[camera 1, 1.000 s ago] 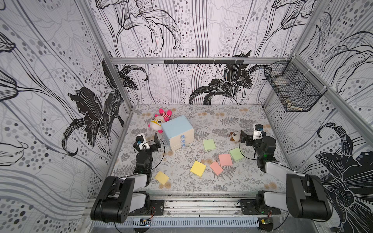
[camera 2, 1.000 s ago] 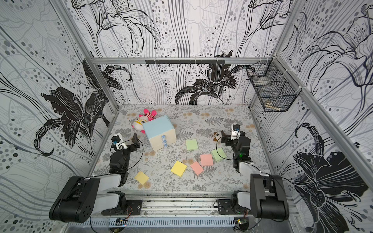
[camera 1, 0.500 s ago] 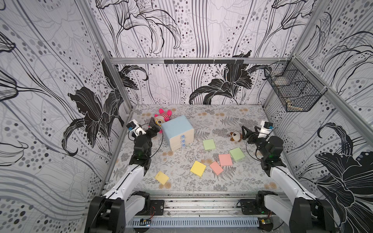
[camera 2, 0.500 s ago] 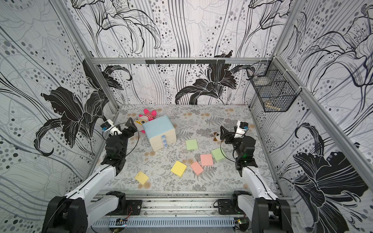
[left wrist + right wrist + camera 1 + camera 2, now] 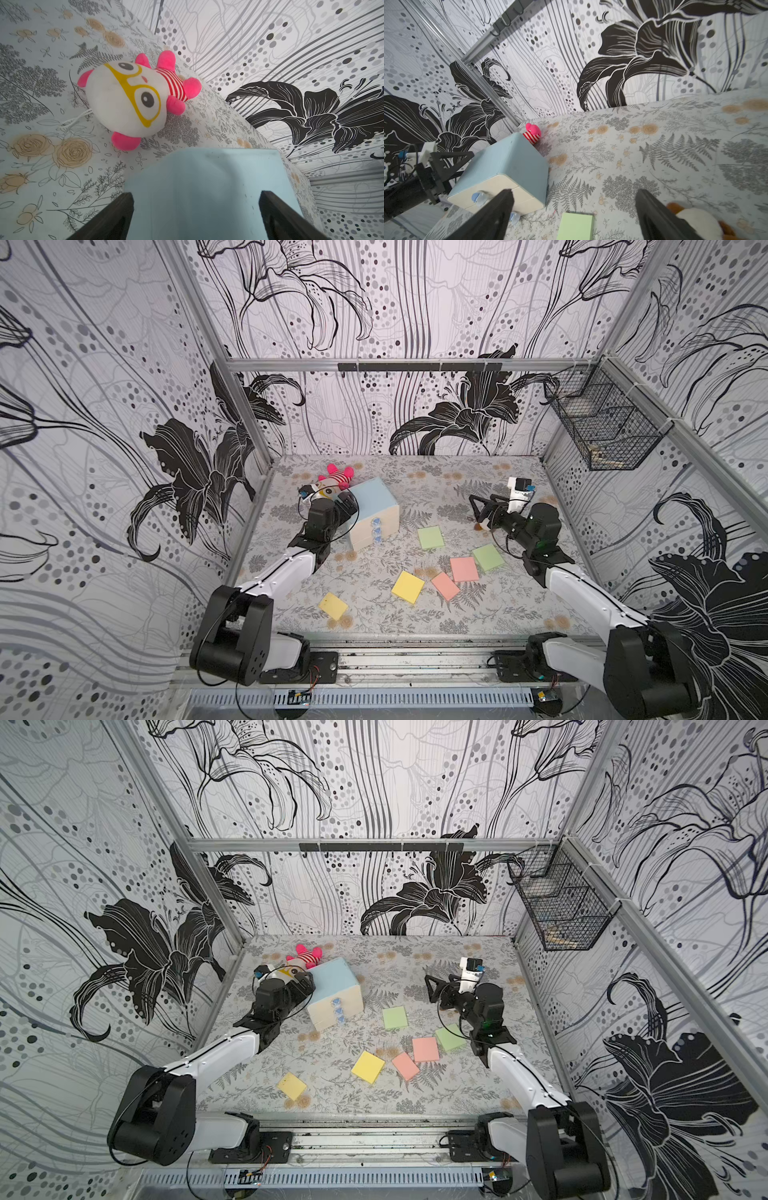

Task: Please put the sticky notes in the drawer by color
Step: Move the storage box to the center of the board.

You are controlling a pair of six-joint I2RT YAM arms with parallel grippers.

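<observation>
Pale blue drawer (image 5: 372, 506), all three fronts shut; six sticky notes (image 5: 368, 1067) loose on the floral table (image 5: 374, 622).
Both grippers are spread wide and grasp nothing. The left gripper (image 5: 195, 216) is at the chest's blue side near a pink plush toy (image 5: 133, 97), and the right gripper (image 5: 478, 512) hangs by a brown plush toy (image 5: 695, 220). In front of the knobs lie a green note (image 5: 430, 537), a second green note (image 5: 488, 556) just beside a pink note (image 5: 464, 568), another pink note (image 5: 445, 586), a yellow note (image 5: 408, 587) and, well apart, a lone yellow note (image 5: 333, 606).
</observation>
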